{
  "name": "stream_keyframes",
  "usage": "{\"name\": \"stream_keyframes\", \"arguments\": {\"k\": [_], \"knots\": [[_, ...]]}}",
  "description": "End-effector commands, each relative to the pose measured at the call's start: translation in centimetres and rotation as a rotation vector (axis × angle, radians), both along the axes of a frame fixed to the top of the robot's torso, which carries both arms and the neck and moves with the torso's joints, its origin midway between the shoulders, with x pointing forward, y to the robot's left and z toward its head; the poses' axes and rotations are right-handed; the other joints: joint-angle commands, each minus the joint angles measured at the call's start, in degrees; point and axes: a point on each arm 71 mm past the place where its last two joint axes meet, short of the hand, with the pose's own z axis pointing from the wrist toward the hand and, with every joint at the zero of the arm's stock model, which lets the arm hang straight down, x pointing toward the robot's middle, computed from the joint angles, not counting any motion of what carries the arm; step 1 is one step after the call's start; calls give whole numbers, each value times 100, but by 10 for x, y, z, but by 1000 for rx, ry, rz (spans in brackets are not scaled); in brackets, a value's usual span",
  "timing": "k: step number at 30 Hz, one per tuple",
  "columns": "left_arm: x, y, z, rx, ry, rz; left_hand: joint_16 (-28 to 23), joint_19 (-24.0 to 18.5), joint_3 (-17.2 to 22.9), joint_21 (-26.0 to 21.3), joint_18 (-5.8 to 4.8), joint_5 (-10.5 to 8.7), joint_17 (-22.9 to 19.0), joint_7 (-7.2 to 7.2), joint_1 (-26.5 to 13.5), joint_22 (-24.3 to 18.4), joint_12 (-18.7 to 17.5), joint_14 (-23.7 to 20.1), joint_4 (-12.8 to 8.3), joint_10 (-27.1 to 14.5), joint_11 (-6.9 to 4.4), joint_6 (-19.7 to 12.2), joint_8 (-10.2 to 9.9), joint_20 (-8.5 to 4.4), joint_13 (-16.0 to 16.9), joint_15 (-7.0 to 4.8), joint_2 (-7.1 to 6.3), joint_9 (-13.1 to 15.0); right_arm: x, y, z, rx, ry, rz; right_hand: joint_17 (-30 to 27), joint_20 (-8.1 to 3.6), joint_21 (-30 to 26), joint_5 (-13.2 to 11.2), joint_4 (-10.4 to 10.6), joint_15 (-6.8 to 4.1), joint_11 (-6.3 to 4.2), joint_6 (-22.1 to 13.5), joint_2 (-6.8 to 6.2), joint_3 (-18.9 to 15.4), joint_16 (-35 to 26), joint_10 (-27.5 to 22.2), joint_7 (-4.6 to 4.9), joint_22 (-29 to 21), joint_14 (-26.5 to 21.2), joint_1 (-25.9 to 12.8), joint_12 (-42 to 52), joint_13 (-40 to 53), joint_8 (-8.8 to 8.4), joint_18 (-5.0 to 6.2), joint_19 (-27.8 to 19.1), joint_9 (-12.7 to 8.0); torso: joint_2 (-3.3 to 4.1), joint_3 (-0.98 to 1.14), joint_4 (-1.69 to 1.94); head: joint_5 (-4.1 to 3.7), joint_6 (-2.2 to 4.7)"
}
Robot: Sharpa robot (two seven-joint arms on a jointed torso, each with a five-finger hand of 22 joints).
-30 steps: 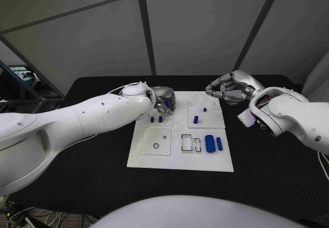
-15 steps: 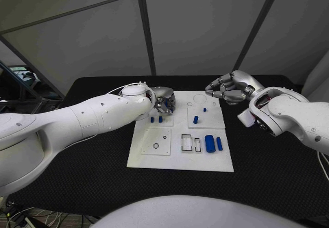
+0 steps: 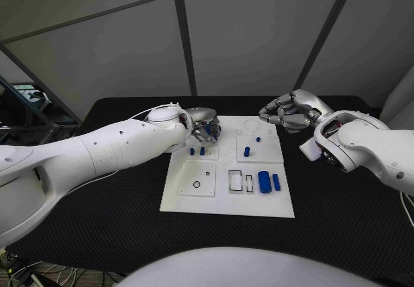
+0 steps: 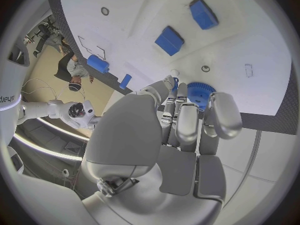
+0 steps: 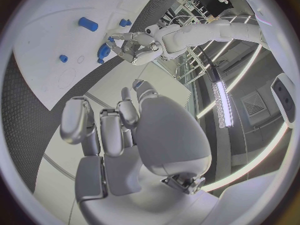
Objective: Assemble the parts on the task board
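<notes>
The white task board (image 3: 226,204) lies in the middle of the black table. My left hand (image 3: 203,128) hovers over its far left corner and pinches a small blue piece at its fingertips, near a blue toothed gear (image 4: 200,93) on the board. The gear (image 5: 104,50) is also seen beside that hand (image 5: 136,47) in the right wrist view. Two small blue pegs (image 3: 197,150) stand just in front of the left hand. A blue block (image 3: 246,150) and a tiny blue peg (image 3: 257,139) sit on the far right plate. My right hand (image 3: 288,112) hangs beyond the board's far right corner, fingers curled in on nothing.
A thick blue cylinder (image 3: 264,180) and a slim blue bar (image 3: 275,181) lie at the board's right side, beside two rectangular slots (image 3: 234,179). A small plate with a ring mark (image 3: 197,179) sits at the near left. Black table surrounds the board.
My left hand has barely moved. The right hand has stayed where it was.
</notes>
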Motion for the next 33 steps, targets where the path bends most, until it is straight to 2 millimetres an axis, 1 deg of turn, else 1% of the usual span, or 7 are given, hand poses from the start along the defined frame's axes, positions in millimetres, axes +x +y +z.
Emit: {"name": "stream_keyframes", "arguments": {"k": [1,2,5,11,18,22,33], "knots": [[0,2,9,-31,-31,8,30,40,32,33,11,23,7,-18,-36,121,-23,42,5,30,9,41,-24,-17,9,-2,-40,-7,0,1,1,4,-7,7,425,-7,16,12,7,28,3,-35,41,35,27,12,1,6,218,-2,27,6,37,51,32,9,3,4,0,13,4],[0,3,10,-33,-32,10,30,40,32,33,11,23,7,-18,-36,121,-23,42,5,30,9,41,-24,-17,9,-2,-40,-7,0,1,1,4,-7,7,425,-7,16,12,7,28,3,-35,41,35,27,12,1,6,218,-2,27,6,37,51,32,9,2,7,0,15,9],[-1,7,14,-36,-34,16,33,40,45,34,11,22,5,-19,-47,124,-41,44,-1,48,8,56,-31,-18,10,-3,-47,-8,0,0,1,4,-7,6,425,-7,16,12,7,28,3,-35,41,35,27,12,1,6,218,-2,27,6,37,51,32,9,1,8,-2,15,10],[-2,23,16,-29,-19,42,34,39,53,31,12,22,2,-21,-61,125,-56,45,-3,64,6,66,-39,-18,11,-4,-53,-10,0,-1,1,3,-7,4,425,-7,16,12,7,28,3,-35,41,35,27,12,1,6,218,-2,27,6,37,51,32,9,0,9,1,16,6],[-3,38,16,-16,-8,67,33,41,59,43,10,21,-6,-24,-84,135,-76,45,-3,80,4,78,-49,-19,12,-5,-66,-12,0,0,1,3,-6,4,425,-7,16,12,7,28,3,-35,41,35,27,12,1,6,218,-2,27,6,37,51,32,9,5,3,2,32,13],[-4,42,16,-14,-3,75,33,41,59,44,10,21,-6,-24,-85,136,-77,45,-3,81,4,78,-50,-19,12,-5,-66,-12,0,0,1,3,-6,5,428,-8,19,10,6,25,0,-30,45,45,28,21,-2,10,221,4,34,11,43,50,37,16,10,2,-8,35,11],[-4,47,12,-4,19,86,34,41,62,48,9,20,-11,-26,-114,141,-101,45,0,96,3,87,-63,-19,13,-6,-80,-15,1,0,1,2,-5,5,428,-8,19,10,6,25,0,-30,45,45,28,21,-2,10,221,4,34,11,43,50,37,16,7,4,-1,29,-4]]}}
